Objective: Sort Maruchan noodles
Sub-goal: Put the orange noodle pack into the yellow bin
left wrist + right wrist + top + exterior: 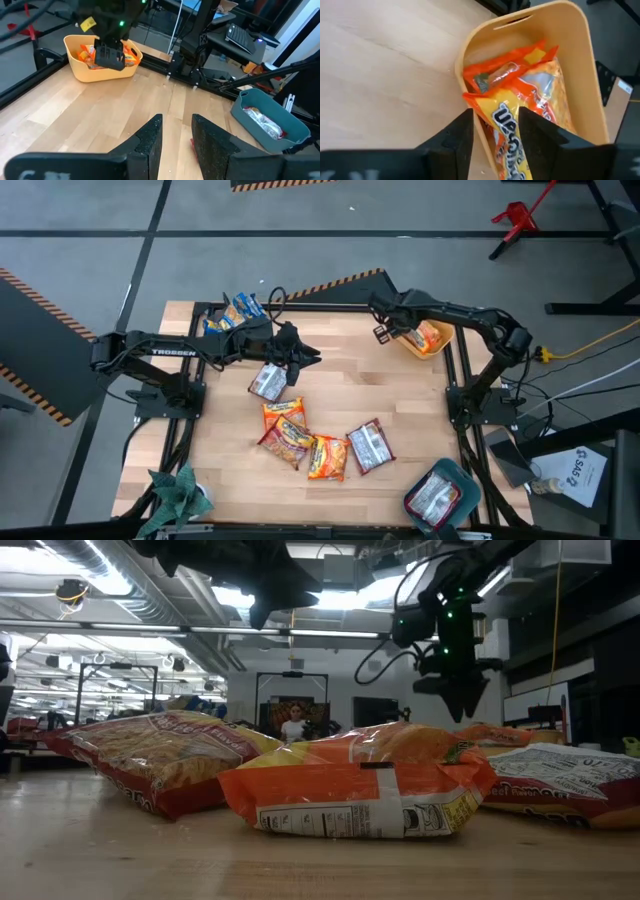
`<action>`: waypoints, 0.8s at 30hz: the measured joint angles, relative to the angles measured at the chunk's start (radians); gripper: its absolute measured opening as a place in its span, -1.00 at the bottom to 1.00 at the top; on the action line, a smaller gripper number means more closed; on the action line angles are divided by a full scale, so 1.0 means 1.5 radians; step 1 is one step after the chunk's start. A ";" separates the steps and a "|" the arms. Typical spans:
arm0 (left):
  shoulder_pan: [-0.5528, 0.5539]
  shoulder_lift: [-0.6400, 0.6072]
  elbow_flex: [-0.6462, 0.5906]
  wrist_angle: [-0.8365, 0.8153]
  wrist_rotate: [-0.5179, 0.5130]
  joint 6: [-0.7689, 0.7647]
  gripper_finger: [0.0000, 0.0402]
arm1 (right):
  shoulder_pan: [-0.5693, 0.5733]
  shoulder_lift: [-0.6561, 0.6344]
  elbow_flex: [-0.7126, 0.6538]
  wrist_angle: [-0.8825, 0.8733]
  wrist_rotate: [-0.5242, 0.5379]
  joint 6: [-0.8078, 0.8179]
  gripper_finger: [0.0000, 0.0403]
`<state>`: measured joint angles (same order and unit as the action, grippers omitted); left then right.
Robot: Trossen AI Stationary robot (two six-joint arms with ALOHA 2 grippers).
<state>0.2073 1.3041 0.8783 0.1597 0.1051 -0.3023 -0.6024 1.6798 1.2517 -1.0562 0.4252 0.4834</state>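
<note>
Right gripper point(495, 131) parted, empty, hovering over yellow bin point(590, 75), orange packets point(520, 95) inside, colour-sorted. Left gripper point(175, 142) open too, above silver packet point(268, 382), probably next.

Left arm stretched across the table's middle, left gripper point(308, 358) raised, fingers point(147, 142) slightly parted, right arm bent inward, right gripper point(385, 332) raised, fingers point(457, 136) parted.

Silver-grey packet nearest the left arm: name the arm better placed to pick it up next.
Left, probably. The left tool is held partly open, high over the table near the silver-grey packet, while the right tool is away at the yellow bin, over the orange packets in it.
</note>
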 joint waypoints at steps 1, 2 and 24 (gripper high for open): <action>0.000 0.000 0.000 -0.003 0.000 0.000 -0.50 | 0.000 0.000 0.008 -0.010 0.000 -0.004 -0.30; 0.000 0.000 0.000 -0.007 0.000 0.000 -0.50 | 0.001 0.000 0.016 -0.022 -0.002 -0.004 -0.29; 0.000 0.000 0.000 -0.014 -0.026 0.005 -0.50 | 0.007 0.010 0.020 -0.111 0.027 0.066 -0.29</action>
<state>0.2073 1.3045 0.8783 0.1384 0.0662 -0.2943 -0.5918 1.6942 1.2816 -1.2227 0.4656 0.5823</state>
